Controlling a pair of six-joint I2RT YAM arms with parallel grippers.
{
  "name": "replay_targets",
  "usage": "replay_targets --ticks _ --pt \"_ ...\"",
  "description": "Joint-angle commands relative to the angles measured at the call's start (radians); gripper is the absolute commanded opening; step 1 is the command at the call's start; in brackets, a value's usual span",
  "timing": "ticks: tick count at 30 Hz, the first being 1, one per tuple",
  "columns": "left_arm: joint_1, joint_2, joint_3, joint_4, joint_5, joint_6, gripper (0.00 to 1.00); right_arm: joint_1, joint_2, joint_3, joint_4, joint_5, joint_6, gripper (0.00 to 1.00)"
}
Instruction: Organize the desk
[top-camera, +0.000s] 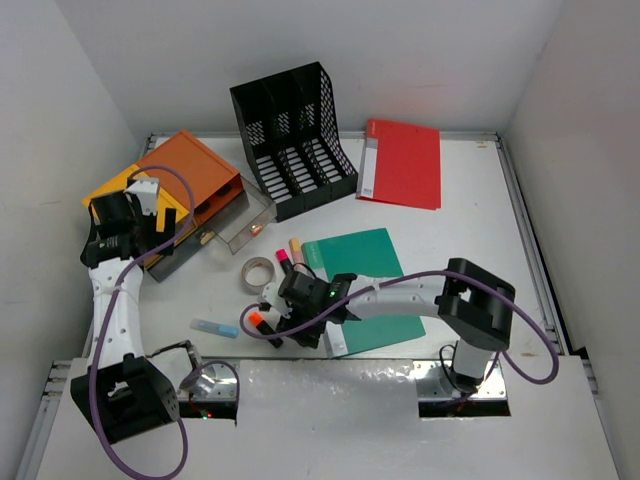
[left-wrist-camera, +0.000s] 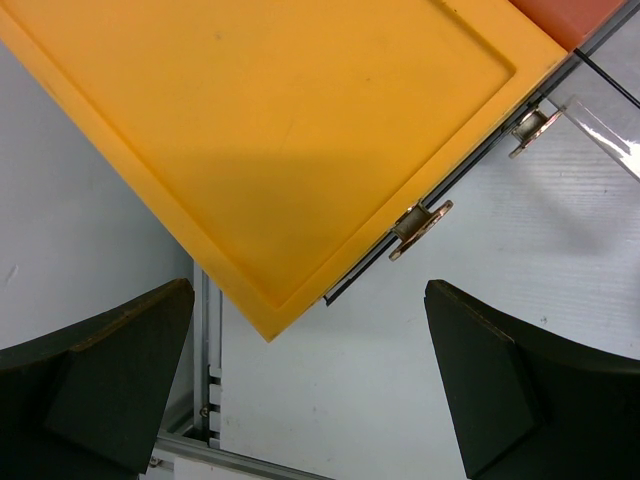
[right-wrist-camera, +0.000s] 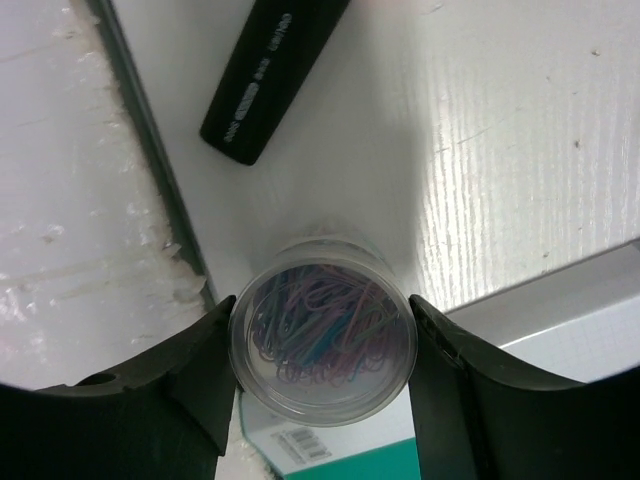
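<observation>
Enclosure: white walls on three sides. The desk forms the floor of it, lying flat under both arms with their bases at its near edge.

Right gripper: its pads lie against opposite sides of a round clear tub of paper clips. The tub stands on the desk at the near rim, beside the green folder, with a black marker close by. How firm the hold is cannot be judged.

Left gripper: spread wide and empty, hanging above the corner of the yellow drawer box.

Assessment: the desk is rigid, fixed and smooth, so loose items will probably slide on it. The tub looks light, stiff and slick-walled. Advise holding it across the full width, about mid-height. Too hard a squeeze could pop the lid, if it has one, and scatter the clips.
</observation>
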Motion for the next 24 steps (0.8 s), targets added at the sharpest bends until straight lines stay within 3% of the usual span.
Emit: replay_targets --ticks 1,4,6,11,19,24 --pt "0.003 -0.016 0.0 0.038 -0.002 -0.001 1.0 0.007 -0.096 0.07 -0.024 -0.062 -0.025 0.03" --pt "0.004 -0.016 0.0 0.046 0.0 -0.008 1.0 0.005 -0.164 0.159 -0.012 -0.04 -0.053 0.0" --pt "0.004 -0.013 0.0 0.049 0.001 -0.016 1.0 0.004 -0.176 0.223 0.0 0.064 -0.103 0.0" --pt "0.004 -0.012 0.003 0.035 -0.005 -0.024 1.0 -0.063 -0.083 0.534 0.038 0.194 -0.18 0.0" --pt "0.004 -0.03 -0.02 0.03 -0.005 -0.019 1.0 -0.228 0.449 1.226 -0.066 0.209 -0.189 0.0" --pt "0.006 -0.033 -0.035 0.032 -0.005 -0.016 1.0 -0.258 0.531 1.18 0.092 0.203 -0.165 0.0"
